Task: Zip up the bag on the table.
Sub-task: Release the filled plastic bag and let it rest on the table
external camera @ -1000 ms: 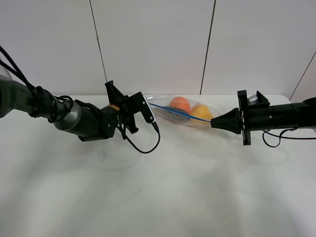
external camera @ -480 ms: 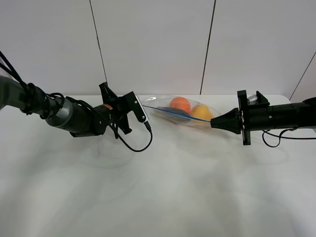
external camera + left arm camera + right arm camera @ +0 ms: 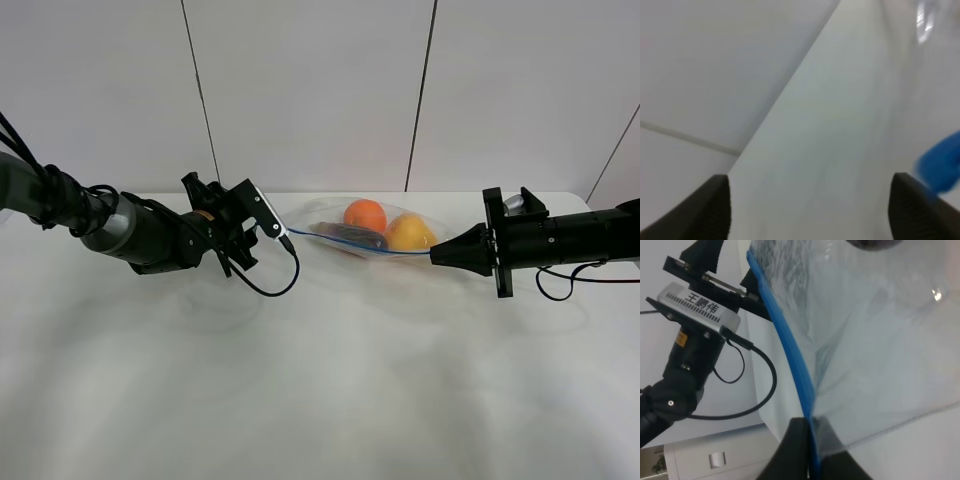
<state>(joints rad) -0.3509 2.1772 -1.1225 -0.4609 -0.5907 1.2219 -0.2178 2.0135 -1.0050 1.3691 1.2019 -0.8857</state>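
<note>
The bag (image 3: 372,236) is laid on the counter (image 3: 330,390), and its blue zip strip (image 3: 790,360) is pinched at one end by the clenched right claw (image 3: 438,256). Just off the bag's opposite end the left claw (image 3: 810,205) is spread, nothing held. Should any stretch of strip be left unsealed, the fruit (image 3: 366,214) could be spilled when the bag is tugged.

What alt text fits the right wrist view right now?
The right hand is pinched shut on the blue zip strip at one end of the clear bag. The strip runs away toward the left arm's wrist camera, beyond the bag's far end.
</note>
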